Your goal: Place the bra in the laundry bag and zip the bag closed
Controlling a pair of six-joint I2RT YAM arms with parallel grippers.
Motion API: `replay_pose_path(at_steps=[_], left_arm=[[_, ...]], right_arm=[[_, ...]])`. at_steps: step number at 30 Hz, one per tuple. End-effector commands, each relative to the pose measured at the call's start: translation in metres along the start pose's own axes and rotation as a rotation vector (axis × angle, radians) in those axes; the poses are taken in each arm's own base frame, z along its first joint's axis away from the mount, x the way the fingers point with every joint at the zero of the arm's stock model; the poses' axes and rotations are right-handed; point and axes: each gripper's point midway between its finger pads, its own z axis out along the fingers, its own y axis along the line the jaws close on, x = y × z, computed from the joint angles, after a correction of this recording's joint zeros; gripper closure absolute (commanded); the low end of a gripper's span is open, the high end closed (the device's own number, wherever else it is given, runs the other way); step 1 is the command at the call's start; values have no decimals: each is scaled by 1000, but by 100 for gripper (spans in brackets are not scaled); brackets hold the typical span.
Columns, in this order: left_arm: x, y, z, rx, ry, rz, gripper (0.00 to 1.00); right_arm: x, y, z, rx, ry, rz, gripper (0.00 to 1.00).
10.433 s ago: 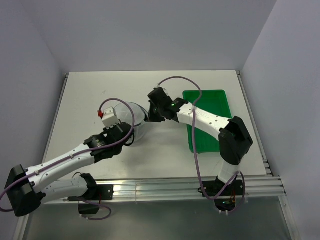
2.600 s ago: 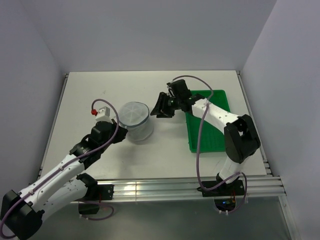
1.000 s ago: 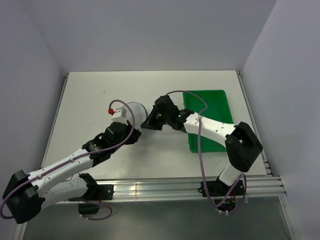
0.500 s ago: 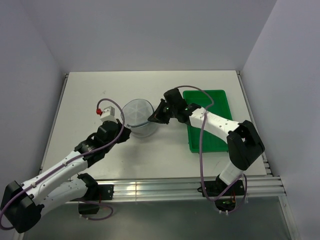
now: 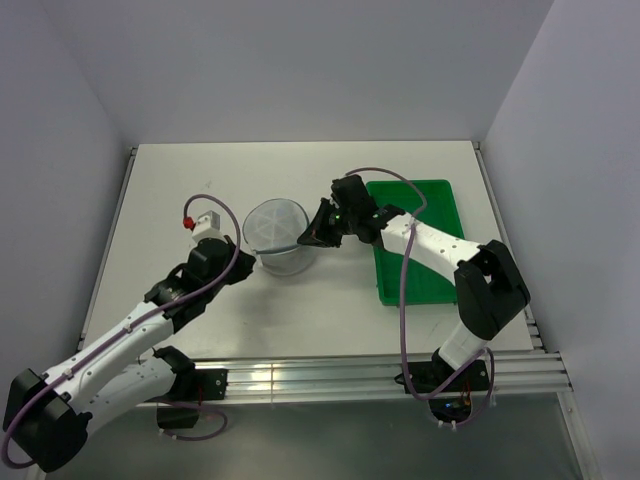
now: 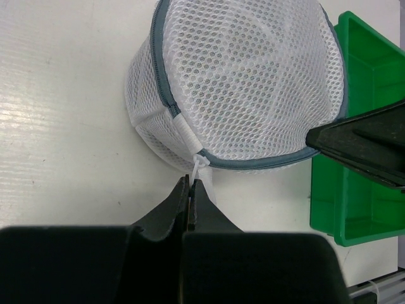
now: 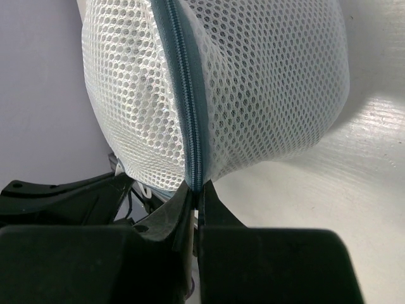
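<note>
The laundry bag (image 5: pixel 278 232) is a white mesh cylinder with a grey zipper rim, standing on the table between the arms. It also shows in the left wrist view (image 6: pixel 247 88) and the right wrist view (image 7: pixel 253 82). My left gripper (image 6: pixel 192 185) is shut on the bag's white pull tab (image 6: pixel 201 166) at its near left side. My right gripper (image 7: pixel 196 190) is shut on the zipper rim (image 7: pixel 188 126) at the bag's right side. The bra does not show as a separate thing; a dim shape sits behind the mesh.
A green tray (image 5: pixel 420 240) lies right of the bag under the right arm, and its corner shows in the left wrist view (image 6: pixel 364 158). Walls close the table at the back and sides.
Over the last second the left gripper pulled away to the left from beside the bag, the bag turned its lid more upward, and the right gripper shifted slightly right, holding the rim.
</note>
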Motion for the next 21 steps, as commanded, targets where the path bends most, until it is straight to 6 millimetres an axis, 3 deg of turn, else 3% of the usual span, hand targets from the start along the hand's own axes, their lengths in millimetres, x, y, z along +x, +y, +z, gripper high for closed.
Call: replay_pose_path(at_steps=[1, 17, 21], left_arm=[[-9, 26, 2, -101, -47, 10, 100], [-19, 12, -5, -72, -44, 17, 100], [-20, 9, -8, -60, -43, 15, 85]], right_arm=[[-20, -17, -10, 54, -61, -37, 100], [-21, -14, -9, 52, -59, -45, 100], [-23, -14, -9, 53, -61, -47, 100]])
